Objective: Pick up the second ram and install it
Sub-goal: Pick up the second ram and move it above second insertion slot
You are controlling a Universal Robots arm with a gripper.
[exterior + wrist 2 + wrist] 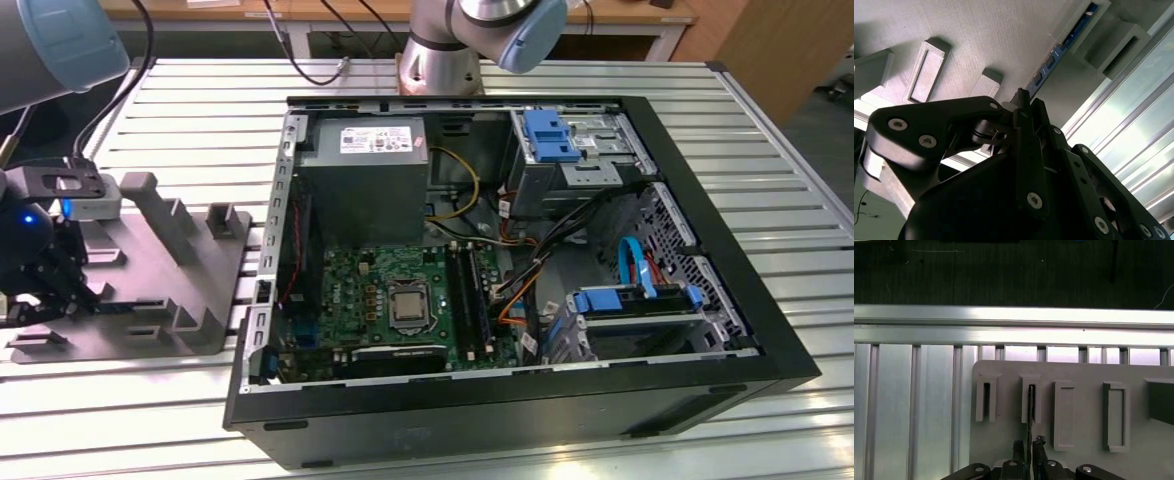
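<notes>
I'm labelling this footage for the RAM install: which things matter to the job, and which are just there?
In the job: long dark circuit-board memory stick standing in the grey plastic fixture; black gripper at it; long black memory slots on the green motherboard.
Just there: grey metal power-supply box; blue plastic drive brackets; yellow cables.

Bright glare off table slats [1014, 320]
</notes>
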